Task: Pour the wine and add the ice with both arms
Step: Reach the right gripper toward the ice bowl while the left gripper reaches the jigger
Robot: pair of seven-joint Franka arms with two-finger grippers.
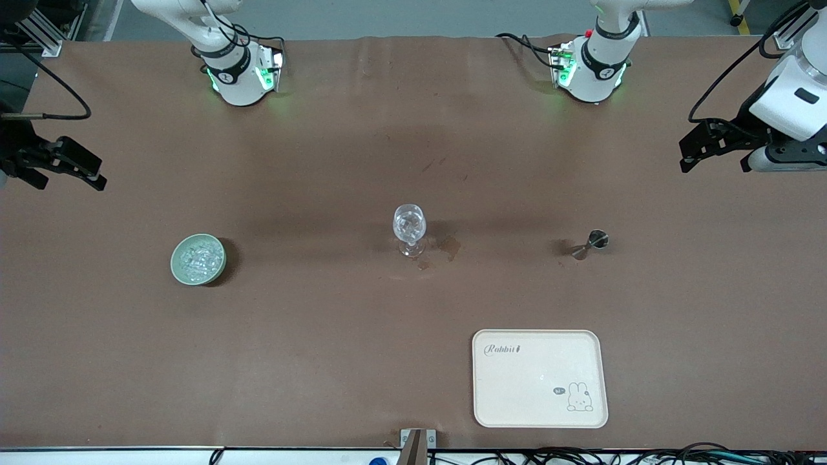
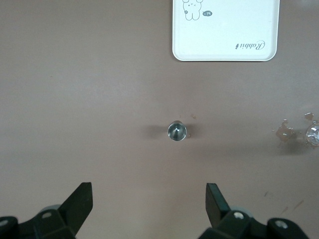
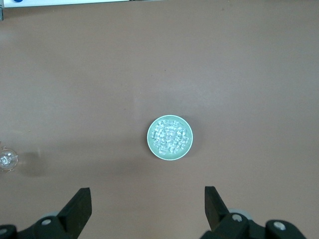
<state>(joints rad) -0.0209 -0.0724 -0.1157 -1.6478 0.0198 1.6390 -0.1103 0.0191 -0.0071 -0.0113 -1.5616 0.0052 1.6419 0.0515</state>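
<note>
With both claws wide and empty, left claw (image 2: 149, 199) at frame's right edge, right claw (image 3: 148, 201) at left edge, I judged descending squarely over the jigger (image 2: 177, 131) and ice (image 3: 170, 136) best.

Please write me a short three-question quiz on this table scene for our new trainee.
1. True or false: the ice lies in the pale green bowl.
2. Which stands nearest the front camera: A) stemmed glass, B) metal jigger, C) rabbit tray?
3. Fill in: the left tool and right tool are both ____.

Key: 1 true; 2 C; 3 open.
</note>
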